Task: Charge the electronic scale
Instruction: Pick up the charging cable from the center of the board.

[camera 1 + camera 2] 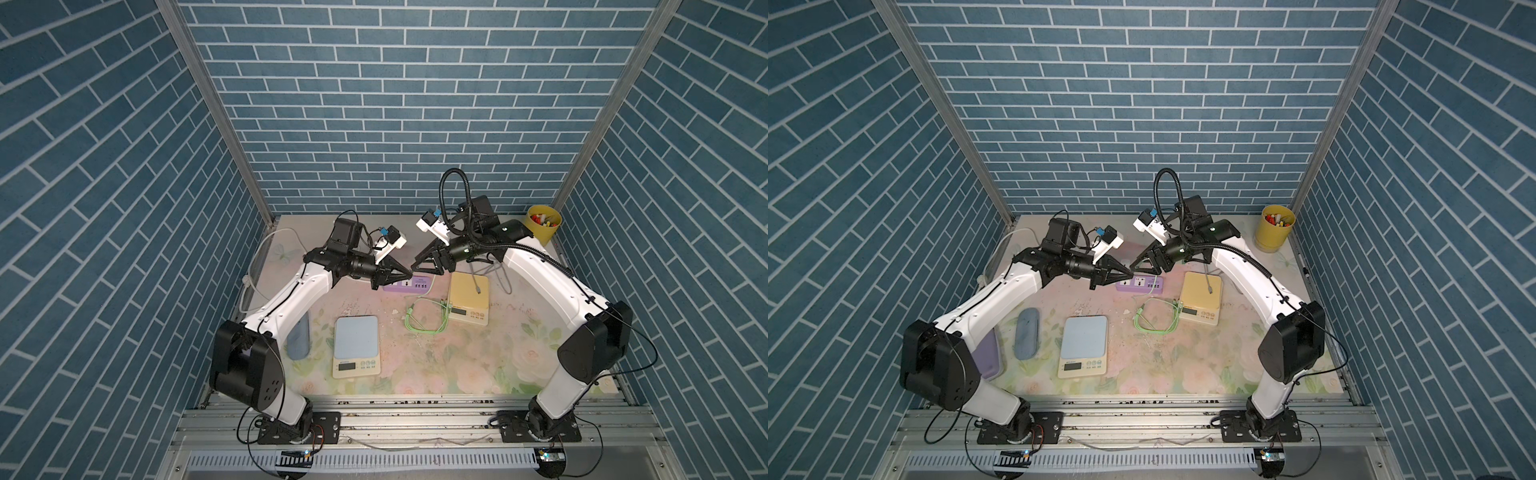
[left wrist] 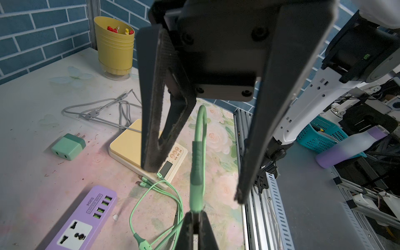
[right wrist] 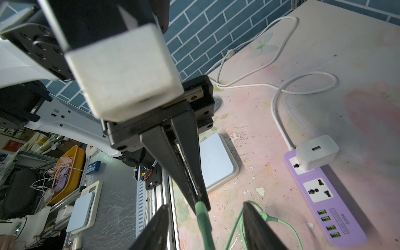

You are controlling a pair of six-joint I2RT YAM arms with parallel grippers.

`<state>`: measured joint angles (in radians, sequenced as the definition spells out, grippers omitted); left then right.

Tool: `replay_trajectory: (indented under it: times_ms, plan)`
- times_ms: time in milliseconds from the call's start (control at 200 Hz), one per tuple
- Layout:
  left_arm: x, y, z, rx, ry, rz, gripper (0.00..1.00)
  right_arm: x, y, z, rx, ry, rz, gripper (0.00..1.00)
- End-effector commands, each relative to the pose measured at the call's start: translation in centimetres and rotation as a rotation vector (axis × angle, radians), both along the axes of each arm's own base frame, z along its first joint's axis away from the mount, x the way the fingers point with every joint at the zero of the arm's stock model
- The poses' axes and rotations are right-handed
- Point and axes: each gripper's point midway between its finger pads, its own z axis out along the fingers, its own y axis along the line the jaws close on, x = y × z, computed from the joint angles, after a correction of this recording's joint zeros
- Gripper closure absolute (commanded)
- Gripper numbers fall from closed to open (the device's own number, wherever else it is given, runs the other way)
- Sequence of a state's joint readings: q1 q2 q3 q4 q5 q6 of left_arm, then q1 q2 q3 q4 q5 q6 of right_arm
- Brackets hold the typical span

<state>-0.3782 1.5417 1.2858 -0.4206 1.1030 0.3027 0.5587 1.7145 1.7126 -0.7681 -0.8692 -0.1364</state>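
Note:
Two electronic scales lie on the floral mat: a blue-topped scale point(image 1: 356, 347) in front and a yellow-topped scale point(image 1: 469, 297) at the right. A green cable point(image 1: 424, 320) is coiled between them, its small plugs beside the yellow scale point(image 2: 127, 142). My left gripper point(image 2: 195, 216) is shut on the cable's thick green plug end point(image 2: 197, 168), held above the purple power strip point(image 1: 409, 286). My right gripper point(image 3: 205, 216) faces it tip to tip and stands open, its fingers point(image 3: 255, 227) on either side of that plug without touching it.
A white adapter point(image 3: 316, 151) sits in the power strip point(image 3: 324, 201). A loose green adapter point(image 2: 68, 147) lies behind it. A grey cable point(image 2: 97, 112) runs onto the yellow scale. A yellow cup point(image 1: 543, 222) stands at the back right, a blue case point(image 1: 1026, 332) at the front left.

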Motion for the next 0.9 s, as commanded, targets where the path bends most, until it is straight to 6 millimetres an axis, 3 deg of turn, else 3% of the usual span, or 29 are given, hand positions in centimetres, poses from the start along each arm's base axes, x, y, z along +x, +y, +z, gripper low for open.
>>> replay_trajectory:
  times_ms: [0,75,190,310,515,720,895]
  plan:
    - [1.1,0.6,0.1,0.038,-0.05,0.089,1.0,3.5,-2.1,1.3,-0.112,-0.088,-0.266,0.38]
    - [3.7,2.0,-0.8,0.093,-0.101,0.278,1.0,6.3,-4.9,2.8,-0.17,-0.08,-0.544,0.38]
    - [6.0,4.1,-1.2,0.142,-0.204,0.506,1.0,6.6,-6.6,4.5,-0.108,0.037,-0.759,0.42]
    - [6.4,4.5,-0.8,0.148,-0.311,0.603,1.0,4.9,-4.5,4.2,0.036,0.231,-0.76,0.47]
    - [6.0,4.5,-0.3,0.201,-0.458,0.678,1.0,2.3,0.1,3.0,0.068,0.352,-0.692,0.48]
    - [5.1,4.7,0.4,0.191,-0.533,0.711,1.0,3.5,1.2,0.9,0.044,0.47,-0.771,0.49]
    - [4.3,4.2,0.0,0.244,-0.586,0.71,1.0,4.4,2.1,0.6,0.042,0.518,-0.788,0.53]
